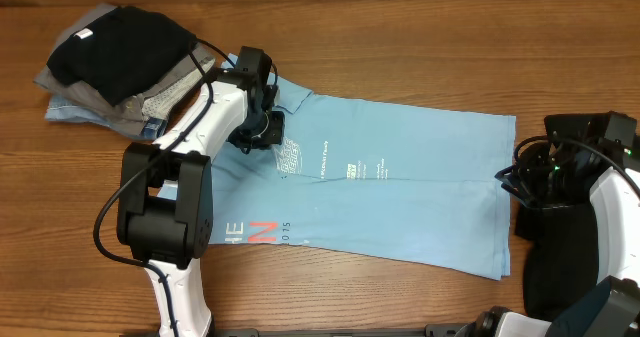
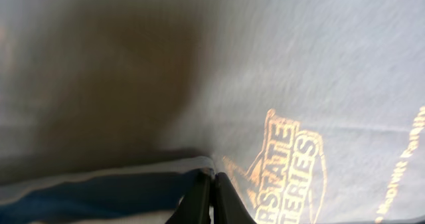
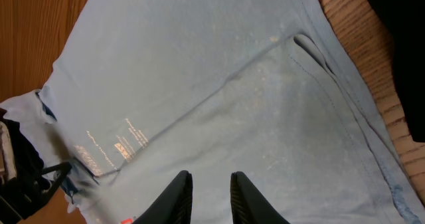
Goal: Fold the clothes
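From overhead, the sky-blue T-shirt (image 1: 400, 187) lies spread flat across the middle of the wooden worktop (image 1: 400, 37), its collar end toward a pile of other garments (image 1: 120, 57) at the far left corner. The left pincer (image 1: 265, 127) sits down on the shirt near the collar, beside the white logo (image 1: 290, 157). The right pincer (image 1: 515, 182) hangs at the opposite end, just beside the hem.

In the left wrist view, the left pincer (image 2: 212, 194) is clenched, its tips meeting on a raised ridge of blue cloth. It appears to be grasping the shirt at a darker seam. Orange lettering (image 2: 292, 164) lies just beside it.

In the right wrist view, the right pincer (image 3: 209, 191) is released, its fingers (image 3: 179, 191) apart above the cloth with nothing between them.

The step in hand looks like the left pincer alone adjusting the shirt, about to let go. To do it well, the left side should open fully before it lifts away, so the cloth stays flat and does not drag or bunch on the worktop.
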